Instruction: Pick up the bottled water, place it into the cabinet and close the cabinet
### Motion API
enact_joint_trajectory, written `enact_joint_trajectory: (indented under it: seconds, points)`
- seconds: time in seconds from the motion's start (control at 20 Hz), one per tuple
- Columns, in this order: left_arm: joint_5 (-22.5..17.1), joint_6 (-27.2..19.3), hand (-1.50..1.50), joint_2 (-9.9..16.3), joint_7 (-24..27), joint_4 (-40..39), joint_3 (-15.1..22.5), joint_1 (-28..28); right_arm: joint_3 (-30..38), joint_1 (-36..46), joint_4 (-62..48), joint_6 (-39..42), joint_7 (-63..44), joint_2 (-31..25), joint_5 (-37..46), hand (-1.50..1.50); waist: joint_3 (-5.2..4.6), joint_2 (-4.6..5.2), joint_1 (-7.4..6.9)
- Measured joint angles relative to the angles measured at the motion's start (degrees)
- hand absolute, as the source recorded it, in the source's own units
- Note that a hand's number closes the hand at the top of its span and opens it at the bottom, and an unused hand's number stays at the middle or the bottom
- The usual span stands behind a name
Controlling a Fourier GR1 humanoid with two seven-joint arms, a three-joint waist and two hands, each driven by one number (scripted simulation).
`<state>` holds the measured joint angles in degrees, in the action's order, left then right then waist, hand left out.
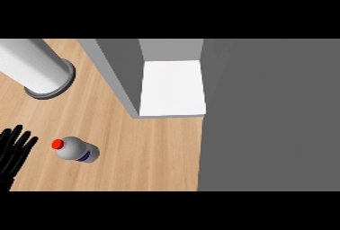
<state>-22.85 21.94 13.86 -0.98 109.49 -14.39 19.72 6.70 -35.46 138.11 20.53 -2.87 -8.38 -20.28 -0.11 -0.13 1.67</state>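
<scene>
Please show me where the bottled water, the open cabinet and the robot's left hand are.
bottled water (78, 151): head view, on its pale body.
cabinet (172, 87): head view, on its white inside floor.
left hand (15, 150): head view, on its black fingers.

A kitchen — wooden counter (153, 152), open grey cabinet (126, 76) on it.

Evenly and softly lit, without glare or hard shadows. Brightest on the white cabinet shelf (172, 87); only a faint dark ring around the grey cylinder's base (50, 87) at far left.
</scene>
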Motion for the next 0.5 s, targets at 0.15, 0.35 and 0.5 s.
enact_joint_trajectory:
  seconds: [0.15, 0.35, 0.5]
  points:
    - [2.30, 0.09, -1.50, -0.37, 2.00, -4.52, 0.12, -2.18, -0.33, -1.45, -0.10, 0.93, 1.11, 0.35, -0.48, -1.50, 0.00, -0.01, 0.06]
    - [5.47, -1.43, -1.50, -0.74, 3.77, -10.58, -0.14, -6.29, 1.15, -2.55, -0.38, 2.29, 2.84, -0.14, -1.15, -1.50, 0.02, 0.02, 0.02]
    - [8.19, -1.80, -1.50, -0.83, 6.38, -16.77, -0.06, -9.41, 1.47, -3.08, -0.61, 2.79, 3.33, -0.24, -1.64, -1.50, 0.00, 0.08, 0.01]
